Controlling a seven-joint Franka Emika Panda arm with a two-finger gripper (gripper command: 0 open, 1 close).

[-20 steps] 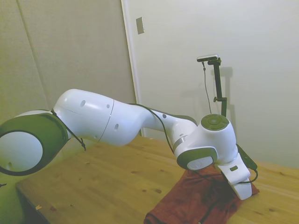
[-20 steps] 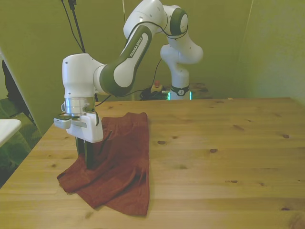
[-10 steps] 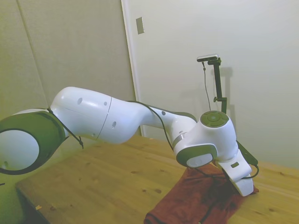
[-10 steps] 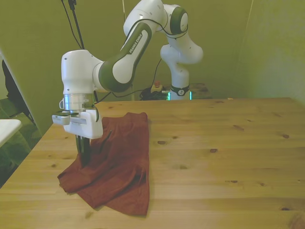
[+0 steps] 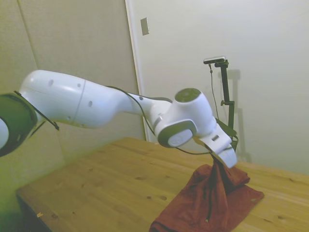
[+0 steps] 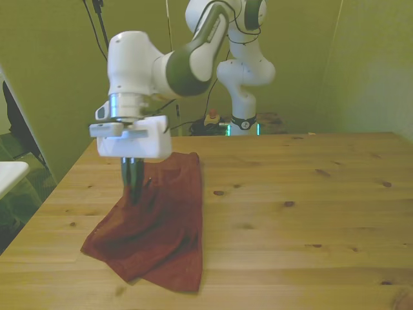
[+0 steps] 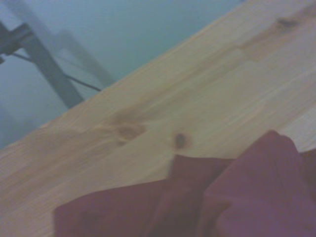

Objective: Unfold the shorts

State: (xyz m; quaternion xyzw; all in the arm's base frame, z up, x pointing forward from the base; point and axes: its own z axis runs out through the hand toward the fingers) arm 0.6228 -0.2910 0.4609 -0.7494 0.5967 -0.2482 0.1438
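A wooden table [image 6: 303,213] of pale knotty planks carried a single thing: the shorts [image 6: 158,226], rust-red and rumpled, lay just left of the front view's middle, with one part pulled up off the boards into a peak. In the wrist view, folds of the cloth [image 7: 237,197] rested against bare wood [image 7: 163,113].

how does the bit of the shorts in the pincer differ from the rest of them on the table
The part of the shorts held in the pincer is raised into a narrow peak; the rest lies low and spread on the table. The peak is bunched in steep folds, the rest flatter. Both are the same rust-red cloth.
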